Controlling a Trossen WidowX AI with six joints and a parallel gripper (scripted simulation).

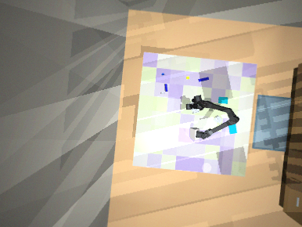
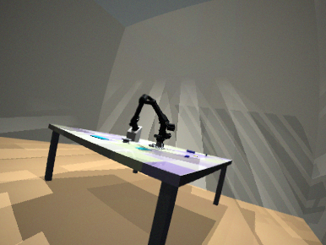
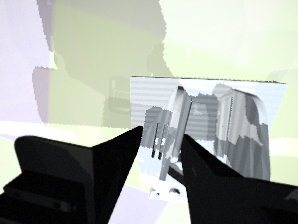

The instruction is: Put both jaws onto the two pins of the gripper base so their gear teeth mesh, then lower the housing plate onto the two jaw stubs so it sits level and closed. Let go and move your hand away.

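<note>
In the wrist view my gripper (image 3: 161, 134) (image 2: 158, 144) is shut on a pale grey jaw (image 3: 175, 125) with narrow slots. A second grey jaw (image 3: 242, 125) stands to its right. Both are over or in front of a pale ribbed plate (image 3: 202, 125); whether this belongs to the gripper base is unclear. Small round holes show on a white part below, between the fingers. The pins and gear teeth cannot be made out, nor whether the teeth mesh. Another pale part (image 1: 217, 118) lies nearer the arm's elbow; I cannot tell whether it is the housing plate.
Two teal pieces (image 1: 223, 100) (image 1: 232, 128) lie toward the table's right side. Two dark blue bars (image 1: 203, 79) (image 1: 166, 88), a yellow piece (image 1: 188, 77) and a small blue piece (image 1: 163, 73) lie toward the back. The arm stands beside a grey box (image 1: 193, 134) (image 2: 133, 134).
</note>
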